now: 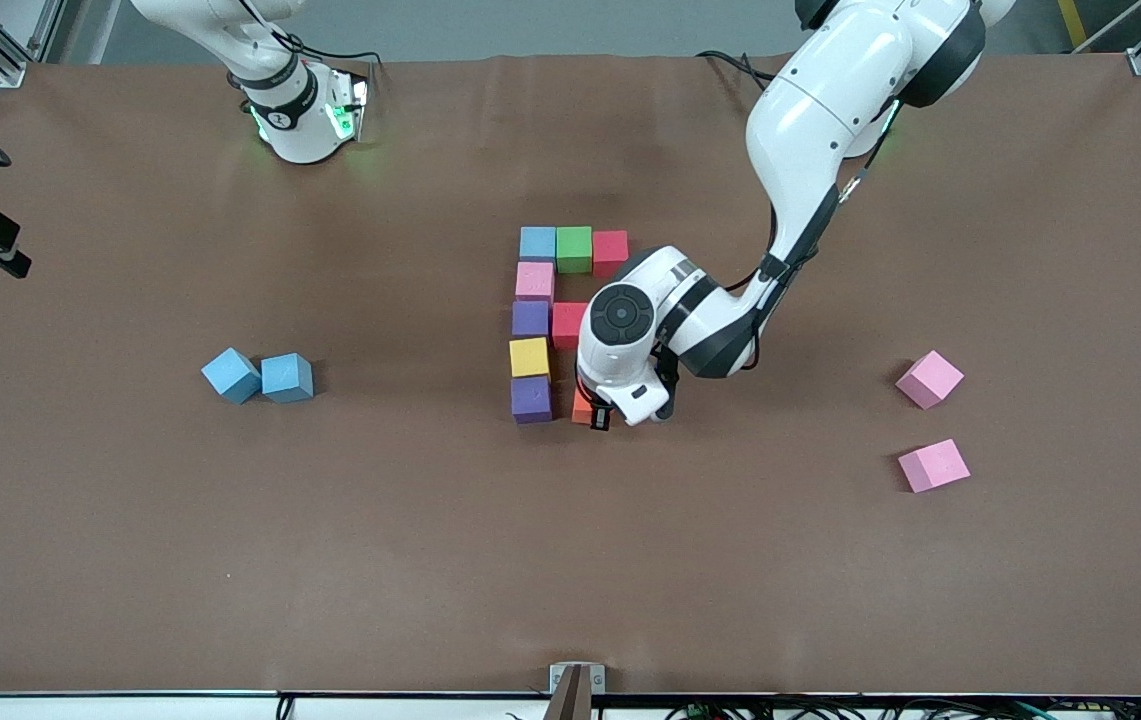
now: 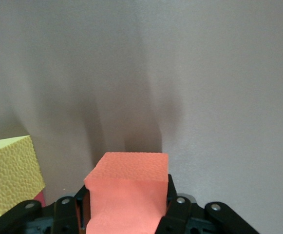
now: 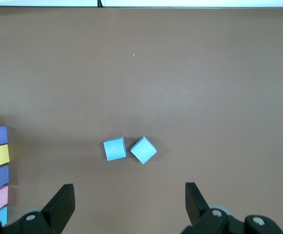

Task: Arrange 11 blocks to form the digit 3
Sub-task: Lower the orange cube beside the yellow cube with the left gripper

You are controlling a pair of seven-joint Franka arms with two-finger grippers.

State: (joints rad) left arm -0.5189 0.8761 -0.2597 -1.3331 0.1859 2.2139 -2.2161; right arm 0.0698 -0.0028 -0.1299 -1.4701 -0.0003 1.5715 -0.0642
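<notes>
Near the table's middle, the left gripper [image 2: 126,214] is clamped on an orange block [image 1: 583,407], low, just beside the purple block [image 1: 531,399]. It's prob. there to start the bottom bar of the 3.

9 blocks already sit in the shape: blue [image 1: 537,243], green [image 1: 574,249] and red [image 1: 610,250] make the top bar. Pink [image 1: 534,281], purple [image 1: 530,318], yellow [image 1: 529,357] and the low purple one make the spine. A red and a yellow block [image 1: 568,324] start the mid bar.

The right gripper [image 3: 129,207] waits w/ its fingers spread wide and empty, up over its end of the table, looking at 2 spare blue blocks [image 3: 129,149]. 2 pink blocks [image 1: 930,422] lie well apart, toward the left arm's end.
</notes>
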